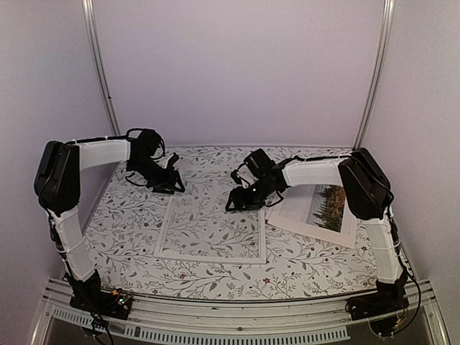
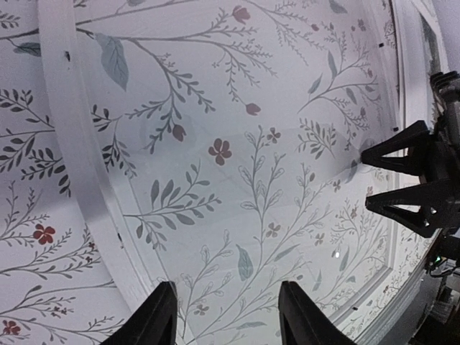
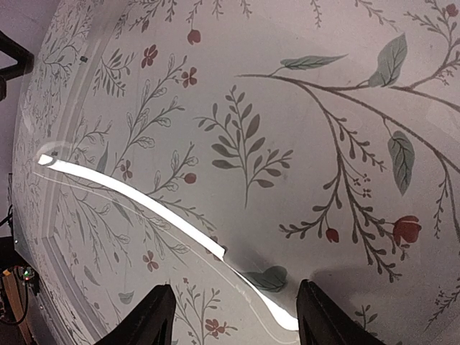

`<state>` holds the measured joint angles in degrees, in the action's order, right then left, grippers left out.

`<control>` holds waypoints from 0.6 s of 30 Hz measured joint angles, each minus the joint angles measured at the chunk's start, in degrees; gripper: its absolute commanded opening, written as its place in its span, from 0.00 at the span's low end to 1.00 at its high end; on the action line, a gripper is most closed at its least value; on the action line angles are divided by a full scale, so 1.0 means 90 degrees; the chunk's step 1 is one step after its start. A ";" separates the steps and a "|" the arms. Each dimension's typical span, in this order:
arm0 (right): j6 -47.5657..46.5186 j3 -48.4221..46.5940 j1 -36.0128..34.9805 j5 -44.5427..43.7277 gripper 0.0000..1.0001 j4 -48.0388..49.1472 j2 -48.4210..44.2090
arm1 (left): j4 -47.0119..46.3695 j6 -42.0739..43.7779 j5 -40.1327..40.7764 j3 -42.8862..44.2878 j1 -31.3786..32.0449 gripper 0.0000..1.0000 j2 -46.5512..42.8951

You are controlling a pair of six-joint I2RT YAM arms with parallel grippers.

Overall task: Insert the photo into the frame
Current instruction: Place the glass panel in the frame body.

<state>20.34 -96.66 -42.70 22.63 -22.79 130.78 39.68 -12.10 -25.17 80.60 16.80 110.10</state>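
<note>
Spread and empty, both jaws hang over the frame [image 1: 210, 228]; the photo [image 1: 310, 214], probably light, floppy and easily creased, looks best pinched by its white border.

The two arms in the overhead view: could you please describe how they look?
The left arm and right arm have white-covered links, bulky black joint housings, black bases and thin black cables. The left gripper and right gripper are black, each with two tapered fingers.
</note>
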 measured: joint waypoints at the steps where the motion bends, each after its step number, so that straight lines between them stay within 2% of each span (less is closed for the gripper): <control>1: 0.0000 0.0000 0.0000 0.0000 0.61 0.0000 0.0000 | 0.0019 0.0010 0.0049 0.0000 -0.0017 0.51 -0.0024; 18: -0.0002 0.0000 0.0000 0.0000 0.61 0.0005 0.0000 | 0.0041 0.0058 0.0690 -0.0112 -0.0221 0.52 -0.0267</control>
<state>20.32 -96.66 -42.70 22.63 -22.74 130.78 40.05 -11.57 -18.96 79.59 14.81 107.70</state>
